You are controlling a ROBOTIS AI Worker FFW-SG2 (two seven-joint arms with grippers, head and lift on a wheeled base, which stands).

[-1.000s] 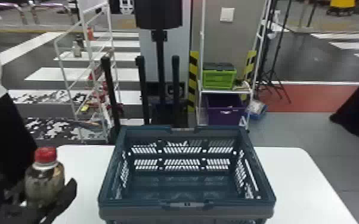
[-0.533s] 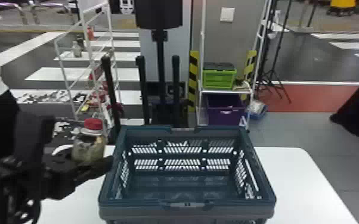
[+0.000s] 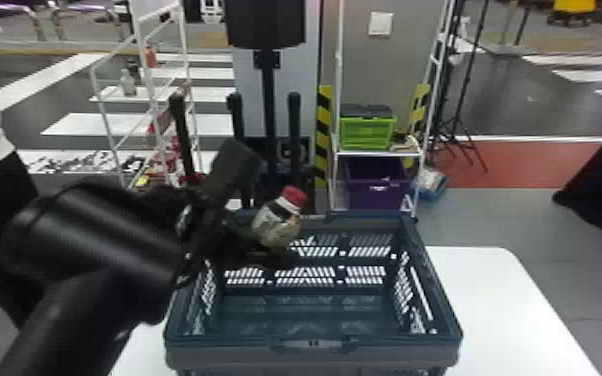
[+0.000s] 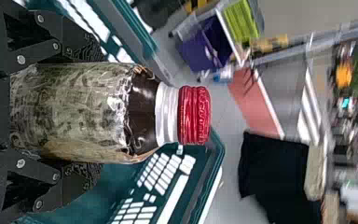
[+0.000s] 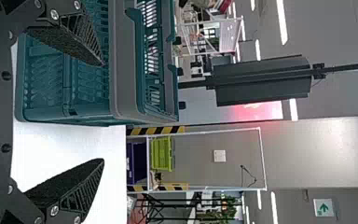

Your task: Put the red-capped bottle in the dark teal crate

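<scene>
Okay, I've got left gripper closed around body of red-capped bottle, bottle tilted, cap uppermost, and in head view it's over left-centre part of dark teal crate. My right gripper: fingers spread wide, nothing held, near crate.

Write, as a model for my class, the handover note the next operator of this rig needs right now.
Left gripper: shut on the red-capped bottle, which is tilted, cap toward the robot's right.
Right gripper: open and empty, beside the crate.
Crate: on the white table, open-topped; the bottle appears to be above its left rear part.
Done: bottle gripped and off the table.
Left to do: lower it inside, release, withdraw the left gripper.
</scene>
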